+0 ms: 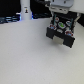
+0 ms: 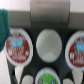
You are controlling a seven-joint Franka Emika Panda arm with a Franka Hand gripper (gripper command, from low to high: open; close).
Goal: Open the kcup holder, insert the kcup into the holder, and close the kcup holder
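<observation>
Hovering over the open kcup holder (image 1: 61,31), the gripper's state is unclear; the wrist view shows pod slots (image 2: 48,44).

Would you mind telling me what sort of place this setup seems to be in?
Probably a robotics lab bench: a plain white table, a black kcup holder with pods in round slots, the gripper above it, and dark equipment behind.
</observation>
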